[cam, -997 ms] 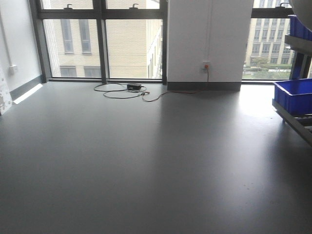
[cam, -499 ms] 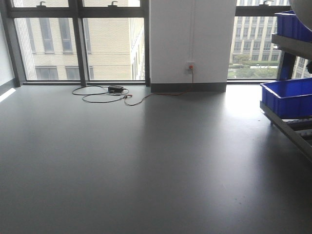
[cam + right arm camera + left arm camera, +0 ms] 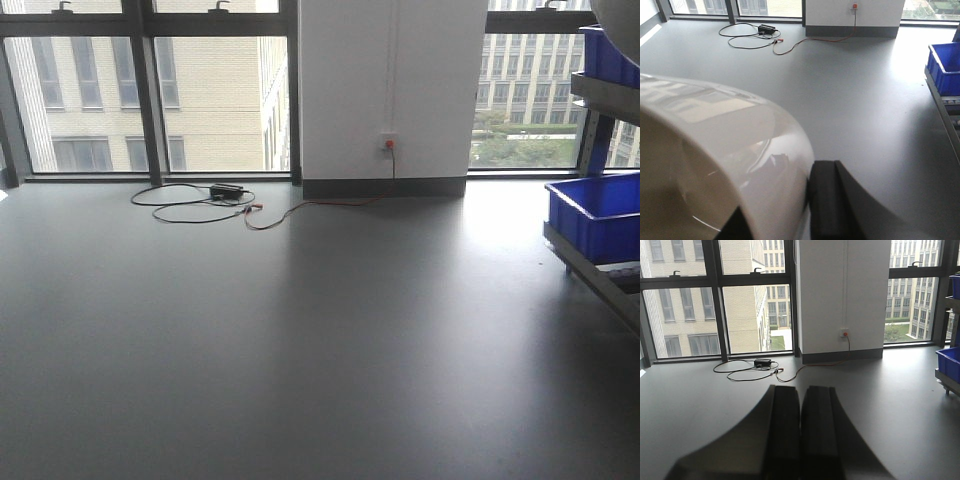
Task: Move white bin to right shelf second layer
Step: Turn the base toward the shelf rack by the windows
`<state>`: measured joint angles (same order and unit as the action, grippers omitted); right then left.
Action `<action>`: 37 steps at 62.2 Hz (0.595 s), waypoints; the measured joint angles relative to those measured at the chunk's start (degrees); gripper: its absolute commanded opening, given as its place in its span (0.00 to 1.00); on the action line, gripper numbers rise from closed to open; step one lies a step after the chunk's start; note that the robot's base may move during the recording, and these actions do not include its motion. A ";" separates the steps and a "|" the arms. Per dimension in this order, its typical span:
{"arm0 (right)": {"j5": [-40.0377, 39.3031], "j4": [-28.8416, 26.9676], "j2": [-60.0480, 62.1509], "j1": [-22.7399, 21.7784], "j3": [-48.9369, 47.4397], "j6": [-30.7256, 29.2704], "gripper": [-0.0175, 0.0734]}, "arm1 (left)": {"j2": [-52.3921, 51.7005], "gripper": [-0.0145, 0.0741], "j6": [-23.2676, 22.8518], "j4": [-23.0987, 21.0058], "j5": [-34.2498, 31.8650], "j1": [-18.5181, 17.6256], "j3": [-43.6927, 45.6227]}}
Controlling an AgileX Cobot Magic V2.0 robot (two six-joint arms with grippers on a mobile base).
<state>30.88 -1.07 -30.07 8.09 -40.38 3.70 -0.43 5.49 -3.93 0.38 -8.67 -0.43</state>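
R gripper reaches forward, jaws pinching the wall of a glossy cream-white plastic bin with a rounded rim, carried above the matte grey floor. L gripper level, dark jaws pressed together, nothing btwn. Far right: two blue plastic crates on a stainless-steel roller shelf.
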 measured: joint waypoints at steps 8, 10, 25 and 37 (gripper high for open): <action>0.00 0.00 0.00 0.00 0.00 0.00 0.25 | 0.00 0.26 0.00 0.00 0.00 0.00 0.00; 0.00 0.00 0.00 0.00 0.00 0.00 0.25 | 0.00 0.26 0.00 0.00 0.00 0.00 0.00; 0.00 0.00 0.00 0.00 0.00 0.00 0.25 | 0.00 0.26 0.00 0.00 0.00 0.00 0.00; 0.00 0.00 0.00 0.00 0.00 0.00 0.25 | 0.00 0.26 0.00 0.00 0.00 0.00 0.00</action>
<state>30.88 -1.07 -30.07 8.09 -40.38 3.70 -0.43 5.49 -3.93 0.38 -8.67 -0.43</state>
